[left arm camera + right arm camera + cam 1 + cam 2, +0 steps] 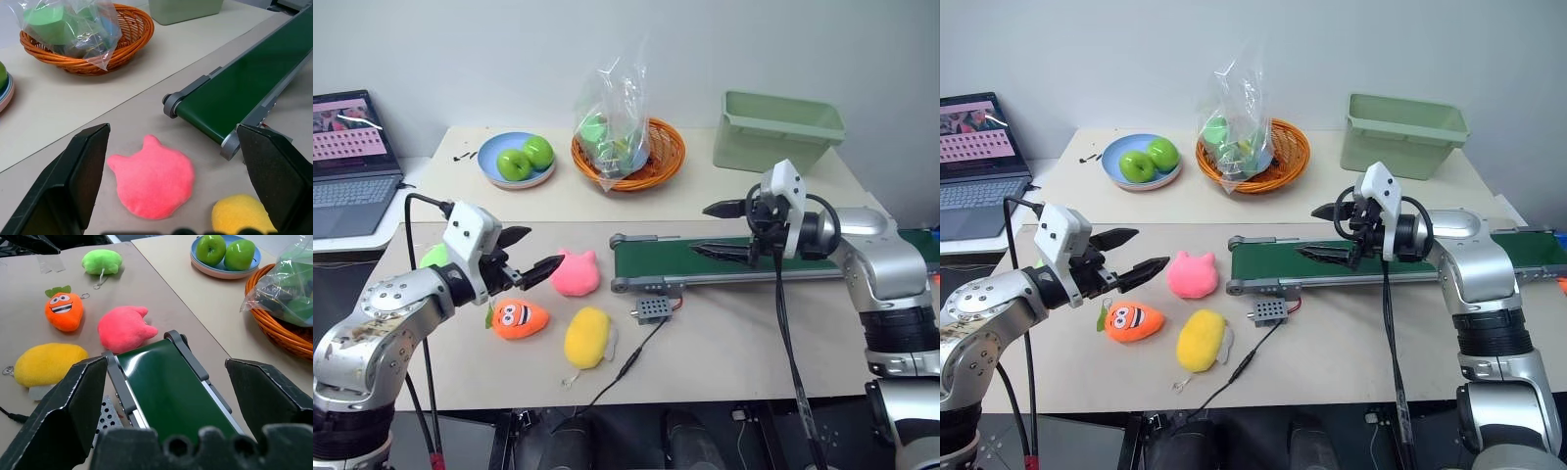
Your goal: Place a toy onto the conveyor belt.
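Observation:
The lime-green toy (101,261) lies on the table at the near left, partly behind my left arm (433,257). The dark green conveyor belt (705,257) runs from the table's middle out to the right. My left gripper (546,247) is open and empty, hovering just left of a pink plush (576,273) and to the right of the toy. Over the belt's left end my right gripper (699,228) hangs open with nothing between its fingers.
An orange carrot plush (519,318) and a yellow plush (587,336) lie in front of the pink one. A small grey box (652,309) with a cable sits by the belt's end. At the back stand a plate (494,152) of apples, a basket (671,147), a pale green bin (773,152) and a laptop (347,162).

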Action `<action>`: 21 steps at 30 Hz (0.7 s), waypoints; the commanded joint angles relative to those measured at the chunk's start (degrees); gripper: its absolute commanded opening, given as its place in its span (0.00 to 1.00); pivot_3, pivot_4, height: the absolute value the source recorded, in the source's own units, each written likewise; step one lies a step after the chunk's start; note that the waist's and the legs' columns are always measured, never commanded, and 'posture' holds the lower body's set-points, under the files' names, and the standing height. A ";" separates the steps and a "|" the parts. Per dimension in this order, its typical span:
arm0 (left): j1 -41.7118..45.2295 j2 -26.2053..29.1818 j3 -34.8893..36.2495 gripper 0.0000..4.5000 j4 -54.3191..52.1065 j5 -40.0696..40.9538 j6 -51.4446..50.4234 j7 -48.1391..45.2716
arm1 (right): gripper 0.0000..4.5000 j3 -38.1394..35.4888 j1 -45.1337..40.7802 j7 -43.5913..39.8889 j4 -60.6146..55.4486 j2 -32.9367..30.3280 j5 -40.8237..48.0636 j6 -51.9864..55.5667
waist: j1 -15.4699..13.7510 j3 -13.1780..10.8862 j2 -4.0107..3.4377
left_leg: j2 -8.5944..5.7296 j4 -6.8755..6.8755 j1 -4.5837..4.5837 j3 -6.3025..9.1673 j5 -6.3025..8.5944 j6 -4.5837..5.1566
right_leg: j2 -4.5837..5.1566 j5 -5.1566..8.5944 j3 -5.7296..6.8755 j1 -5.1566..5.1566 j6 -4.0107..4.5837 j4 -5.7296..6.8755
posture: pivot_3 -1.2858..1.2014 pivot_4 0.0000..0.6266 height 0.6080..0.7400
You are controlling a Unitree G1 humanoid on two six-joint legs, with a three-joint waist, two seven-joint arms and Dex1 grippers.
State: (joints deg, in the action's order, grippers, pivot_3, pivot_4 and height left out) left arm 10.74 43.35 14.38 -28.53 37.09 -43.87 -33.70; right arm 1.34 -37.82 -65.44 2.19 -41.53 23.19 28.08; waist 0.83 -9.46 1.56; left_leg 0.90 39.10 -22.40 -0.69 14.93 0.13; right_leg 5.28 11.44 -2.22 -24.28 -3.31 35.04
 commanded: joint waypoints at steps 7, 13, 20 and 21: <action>1.33 0.14 1.70 0.97 -0.56 -0.47 1.66 0.01 | 1.00 -1.91 -2.27 -0.10 0.17 0.38 1.18 -1.01 | 0.01 0.00 0.00 | 0.00 0.00 0.00 0.00 0.00 0.00 | 0.00 0.00 0.00 0.00 0.00 0.01 | 0.52 0.24 1.00; -0.22 0.85 7.28 0.97 1.68 -2.18 2.59 1.71 | 1.00 -1.87 -2.83 -0.30 1.09 0.54 1.21 -1.40 | 0.10 0.00 0.00 | 0.01 0.00 0.01 0.00 0.00 0.00 | -0.01 0.00 0.01 -0.01 0.00 0.01 | 0.52 0.24 1.00; -2.13 -5.00 11.86 0.97 4.41 -2.59 3.05 7.51 | 1.00 -2.24 -5.88 -1.91 2.84 1.70 2.87 -0.67 | 0.02 0.00 0.00 | 0.01 -0.01 0.01 0.00 0.00 0.00 | 0.00 0.00 0.01 0.00 0.00 0.00 | 0.52 0.24 1.00; -2.44 -5.88 13.02 0.97 4.73 -2.16 2.77 8.27 | 1.00 -2.54 -6.30 -2.43 2.98 1.95 3.62 -0.18 | 0.01 0.00 0.01 | 0.01 -0.01 0.01 0.00 0.00 0.00 | 0.00 0.00 0.01 -0.01 0.00 0.02 | 0.52 0.24 1.00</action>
State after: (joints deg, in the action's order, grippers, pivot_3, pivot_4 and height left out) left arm 8.31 37.94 23.93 -23.55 34.13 -42.15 -27.13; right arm 1.20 -42.36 -66.85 5.64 -39.72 24.36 27.98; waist 0.84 -9.46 1.56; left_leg 0.92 39.09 -22.40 -0.68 14.93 0.13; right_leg 5.28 11.44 -2.20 -24.28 -3.31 35.05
